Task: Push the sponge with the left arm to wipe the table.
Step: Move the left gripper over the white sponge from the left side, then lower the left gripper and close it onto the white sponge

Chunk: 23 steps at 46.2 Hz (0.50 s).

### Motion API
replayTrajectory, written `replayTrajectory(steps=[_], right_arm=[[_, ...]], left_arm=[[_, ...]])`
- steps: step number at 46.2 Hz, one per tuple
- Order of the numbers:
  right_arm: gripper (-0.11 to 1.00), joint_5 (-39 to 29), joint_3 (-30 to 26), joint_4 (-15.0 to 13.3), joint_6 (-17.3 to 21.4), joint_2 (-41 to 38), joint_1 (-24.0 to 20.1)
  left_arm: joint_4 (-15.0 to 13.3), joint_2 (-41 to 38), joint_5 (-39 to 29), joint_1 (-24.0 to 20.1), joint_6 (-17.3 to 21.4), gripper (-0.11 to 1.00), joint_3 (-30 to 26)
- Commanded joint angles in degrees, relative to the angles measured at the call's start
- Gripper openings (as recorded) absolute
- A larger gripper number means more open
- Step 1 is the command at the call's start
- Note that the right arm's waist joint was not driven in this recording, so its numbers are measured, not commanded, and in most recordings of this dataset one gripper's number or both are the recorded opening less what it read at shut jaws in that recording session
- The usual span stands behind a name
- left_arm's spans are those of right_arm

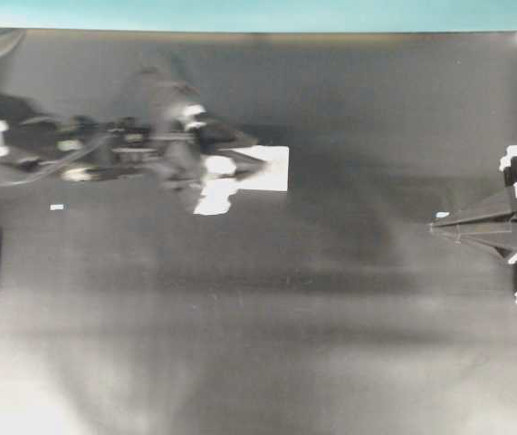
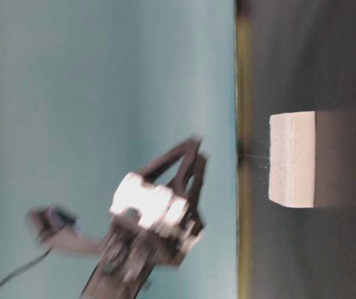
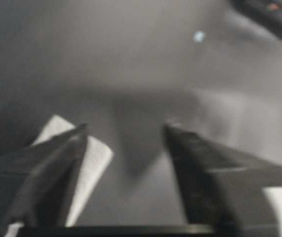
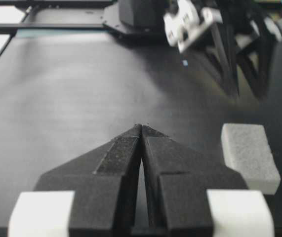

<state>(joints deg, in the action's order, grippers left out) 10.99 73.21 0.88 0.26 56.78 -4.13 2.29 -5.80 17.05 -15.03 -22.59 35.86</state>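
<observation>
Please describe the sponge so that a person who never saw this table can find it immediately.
Look at the large black table with a teal strip along one edge. In the overhead view, the sponge lies at the tip of the left hand. It is a plain white rectangular block, far bigger than the tiny white specks nearby.

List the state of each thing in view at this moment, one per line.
sponge: flat on the table, ungripped, under the left gripper's tips.
left gripper: open, above the sponge, motion-blurred.
right gripper: shut, holding nothing, away from the sponge.
table: black, with a small white tag lying on it.
</observation>
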Motion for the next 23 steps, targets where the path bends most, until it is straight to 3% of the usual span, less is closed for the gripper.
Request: replayTrajectory(steps=[1, 11, 23], right_arm=[[-0.01, 0.35, 0.0, 0.26, 0.53, 0.18, 0.0], [-0.01, 0.26, 0.53, 0.26, 0.53, 0.88, 0.0], [-0.01, 0.35, 0.88, 0.26, 0.53, 1.05, 0.0]], left_arm=[[0.18, -2.99, -1.58, -1.49, -0.18, 0.67, -3.69], [0.18, -9.67, -5.1, -4.66, -0.7, 0.64, -8.61], [0.18, -12.92, -5.63, -5.36, -0.97, 0.63, -8.88]])
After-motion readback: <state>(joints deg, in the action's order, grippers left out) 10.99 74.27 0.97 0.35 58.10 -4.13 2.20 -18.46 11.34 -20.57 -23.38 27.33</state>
